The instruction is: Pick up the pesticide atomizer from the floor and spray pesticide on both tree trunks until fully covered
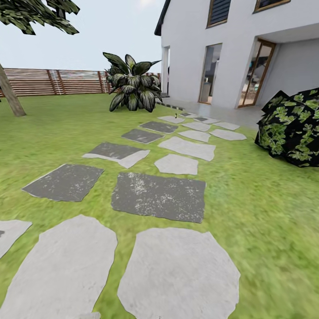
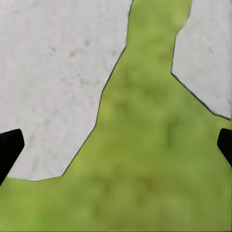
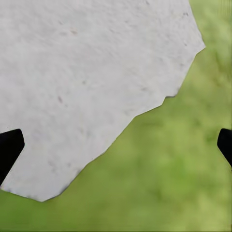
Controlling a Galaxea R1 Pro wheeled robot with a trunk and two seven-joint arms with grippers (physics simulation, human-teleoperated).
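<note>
A garden lawn (image 1: 266,212) of green grass stretches ahead in the head view, crossed by a path of flat paving stones (image 1: 177,270), pale grey ones nearest and darker grey ones (image 1: 158,196) beyond, leading toward a white house (image 1: 230,48) with tall glass doors. No writing or labels can be read anywhere. A brown slatted wooden fence (image 1: 57,82) runs along the far left. At the far left edge a pale tree trunk (image 1: 9,97) leans upward, with dark jagged foliage (image 1: 40,15) above it. A broad-leaved plant (image 1: 132,84) stands mid-lawn near the house, and a dark leafy bush (image 1: 292,128) sits at the right. The left gripper (image 2: 116,145) points down over grass between two pale stones, its black fingers (image 2: 9,147) spread wide apart. The right gripper (image 3: 116,145) likewise points down over a pale stone's edge, fingers (image 3: 9,147) wide apart.
</note>
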